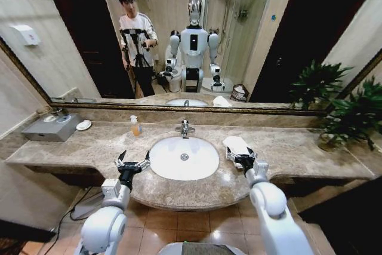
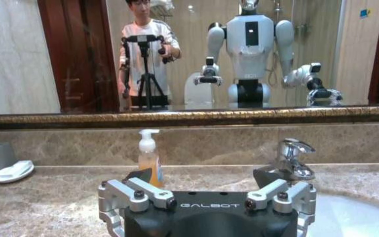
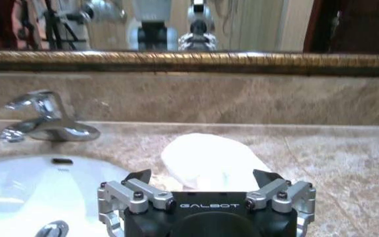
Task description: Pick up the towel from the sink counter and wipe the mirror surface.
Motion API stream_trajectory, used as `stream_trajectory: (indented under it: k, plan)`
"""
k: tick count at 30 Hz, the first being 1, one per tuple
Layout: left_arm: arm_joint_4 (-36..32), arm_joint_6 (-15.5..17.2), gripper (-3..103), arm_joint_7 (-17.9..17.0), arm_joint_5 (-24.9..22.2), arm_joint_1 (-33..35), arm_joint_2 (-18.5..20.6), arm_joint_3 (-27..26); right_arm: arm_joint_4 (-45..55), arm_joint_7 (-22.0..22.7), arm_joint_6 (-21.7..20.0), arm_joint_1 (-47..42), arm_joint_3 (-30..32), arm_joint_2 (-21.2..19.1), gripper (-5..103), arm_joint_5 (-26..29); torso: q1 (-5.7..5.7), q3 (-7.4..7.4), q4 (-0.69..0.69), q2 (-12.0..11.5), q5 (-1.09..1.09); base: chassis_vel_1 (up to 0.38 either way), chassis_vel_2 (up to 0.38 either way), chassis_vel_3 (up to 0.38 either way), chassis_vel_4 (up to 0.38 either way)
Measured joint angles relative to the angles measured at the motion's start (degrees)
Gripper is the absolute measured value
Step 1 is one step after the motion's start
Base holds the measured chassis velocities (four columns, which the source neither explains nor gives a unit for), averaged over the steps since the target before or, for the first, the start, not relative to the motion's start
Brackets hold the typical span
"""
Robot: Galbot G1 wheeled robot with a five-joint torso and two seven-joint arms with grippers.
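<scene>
The towel [image 1: 234, 143] is a small white bunched cloth on the sink counter [image 1: 286, 153], just right of the oval white basin [image 1: 184, 158]. My right gripper [image 1: 239, 153] is open at the towel's near end. In the right wrist view the towel [image 3: 203, 155] lies straight ahead of the right gripper [image 3: 203, 178], its near edge between the spread fingers. My left gripper [image 1: 133, 159] is open and holds nothing, hovering over the counter left of the basin. The left gripper [image 2: 203, 178] faces the mirror [image 1: 179, 34], a wide pane in a bronze-gold frame above the backsplash.
A chrome faucet [image 1: 184, 127] stands behind the basin, an orange soap bottle [image 1: 136, 126] to its left. Farther left are a small white dish [image 1: 83, 125] and a grey box [image 1: 52, 127]. A potted plant [image 1: 352, 114] fills the counter's right end.
</scene>
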Motion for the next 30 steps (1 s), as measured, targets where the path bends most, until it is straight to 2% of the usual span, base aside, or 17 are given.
stream_trajectory:
  k: [2,11,12,14,16,19,20,22,24,25,28,30]
  plan:
    - [0.0,0.0,100,0.0,0.0,0.0,0.0,0.0,-2.0,0.3,-1.8,2.3,-0.1,-1.0,100,1.6,0.01,0.00,0.00,0.0,-0.01,0.000,0.000,0.000,0.000]
    - [0.0,0.0,100,0.0,0.0,0.0,0.0,0.0,-11.0,0.2,-2.7,8.2,-1.1,-2.5,100,2.2,0.04,0.01,0.01,0.0,0.00,0.000,0.000,0.000,0.000]
    - [0.0,0.0,100,0.0,0.0,0.0,0.0,0.0,-11.9,0.3,-2.9,8.6,-1.1,-2.5,103,2.1,0.04,0.01,0.01,0.0,0.00,0.000,0.000,0.000,0.000]
    - [0.0,0.0,100,0.0,0.0,0.0,0.0,0.0,-13.2,0.2,-3.2,8.9,-1.0,-2.4,94,2.8,0.04,0.01,0.00,0.0,-0.01,0.000,0.000,0.000,0.000]
    - [0.0,0.0,100,0.0,0.0,0.0,0.0,0.0,-13.3,0.1,-3.5,8.9,-1.0,-2.5,94,2.9,0.04,0.01,0.01,0.0,0.00,0.000,0.000,0.000,0.000]
    - [0.0,0.0,100,0.0,0.0,0.0,0.0,0.0,-14.0,-0.5,-3.6,8.9,-0.9,-2.6,78,3.1,0.03,0.00,0.00,0.0,-0.01,0.000,0.000,0.000,0.000]
    - [0.0,0.0,100,0.0,0.0,0.0,0.0,0.0,-14.0,-0.5,-3.6,8.9,-0.9,-2.6,78,3.1,0.03,0.00,0.00,0.0,-0.01,0.000,0.000,0.000,0.000]
    - [0.0,0.0,100,0.0,0.0,0.0,0.0,0.0,-14.3,-0.7,-3.5,8.9,-0.9,-2.6,67,3.1,0.03,0.00,0.01,0.0,-0.01,0.000,0.000,0.000,0.000]
    - [0.0,0.0,100,0.0,0.0,0.0,0.0,0.0,-14.5,-0.7,-3.4,8.9,-0.9,-2.6,67,3.0,0.03,0.00,0.01,0.0,-0.01,0.000,0.000,0.000,0.000]
    - [0.0,0.0,100,0.0,0.0,0.0,0.0,0.0,-14.9,-0.8,-3.2,9.1,-0.9,-2.4,57,2.9,0.03,0.00,0.00,0.0,-0.01,0.000,0.000,0.000,0.000]
    - [0.0,0.0,100,0.0,0.0,0.0,0.0,0.0,-15.6,-0.7,-2.7,9.4,-1.1,-2.3,51,2.5,0.03,0.00,0.01,0.0,-0.02,0.000,0.000,0.000,0.000]
    - [0.0,0.0,100,0.0,0.0,0.0,0.0,0.0,-15.9,-0.7,-1.8,9.4,-1.2,-2.1,40,2.1,0.03,0.00,0.01,0.0,-0.01,0.000,0.000,0.000,0.000]
